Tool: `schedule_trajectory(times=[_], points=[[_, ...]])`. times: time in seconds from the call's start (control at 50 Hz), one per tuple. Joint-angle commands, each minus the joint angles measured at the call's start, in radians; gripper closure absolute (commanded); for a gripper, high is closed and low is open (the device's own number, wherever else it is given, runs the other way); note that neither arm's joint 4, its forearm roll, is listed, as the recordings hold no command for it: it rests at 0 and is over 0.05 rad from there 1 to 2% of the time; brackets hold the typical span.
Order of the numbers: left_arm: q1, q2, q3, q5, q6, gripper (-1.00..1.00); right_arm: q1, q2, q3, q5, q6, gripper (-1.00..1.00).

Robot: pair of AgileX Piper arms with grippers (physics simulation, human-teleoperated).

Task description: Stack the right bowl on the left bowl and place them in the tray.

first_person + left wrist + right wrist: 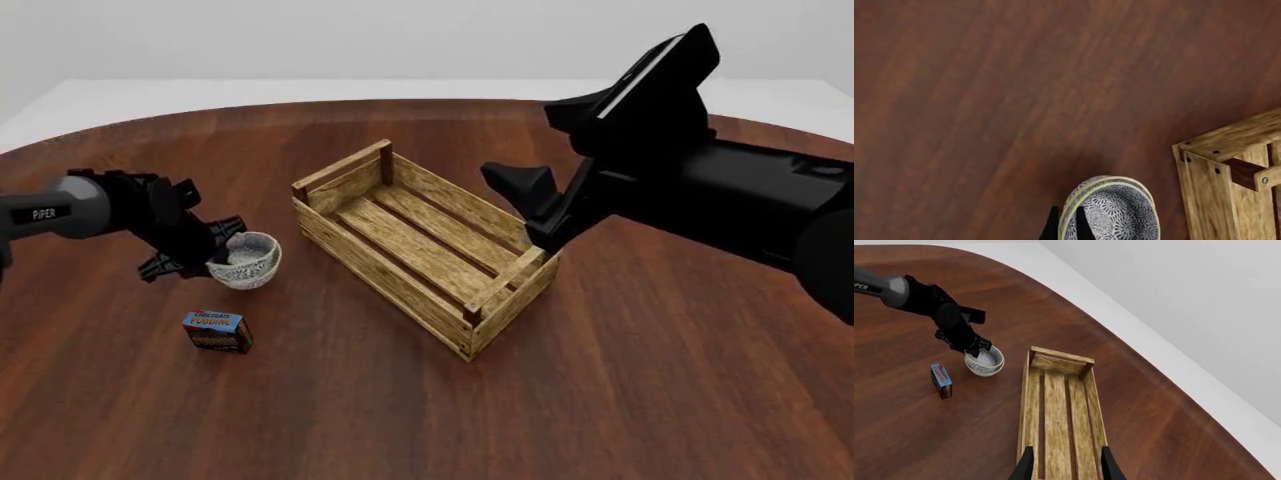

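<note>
Two nested bowls (246, 260), seemingly stacked, are pinched at the rim by the left gripper (1066, 224) for carrying to the tray (424, 243); the right gripper (1066, 465) is held open, empty, above it.

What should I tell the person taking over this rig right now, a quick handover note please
Left end effector: shut on the rim of the stacked bowls, with one finger inside and one outside. The left wrist view shows two nested rims, so the stacking looks done.
Right end effector: open, holding nothing, hovering over the near end of the tray.
The tray has nothing in it. The bowls are to its left on the table, beside its far-left corner, with a small blue-topped box nearer the camera.
Left to do: carry the bowl stack over the rail, set it down in the tray and release it.
</note>
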Motion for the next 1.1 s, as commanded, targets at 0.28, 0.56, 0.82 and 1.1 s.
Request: schedule_trajectory(times=[0.28,0.56,0.82,1.1], points=[[-0.05,-0.118,0.044,0.017,-0.088,1.0,0.002,-0.005,0.002,0.0,-0.001,-1.0],[-0.064,-0.174,0.02,0.05,-0.112,1.0,0.0,-0.009,0.003,0.003,0.0,-1.0],[-0.073,-0.23,-0.024,0.108,-0.119,1.0,-0.006,-0.028,0.005,0.016,-0.004,-1.0],[-0.088,-0.283,-0.074,0.165,-0.123,1.0,-0.013,-0.048,0.007,0.026,-0.007,-1.0]])
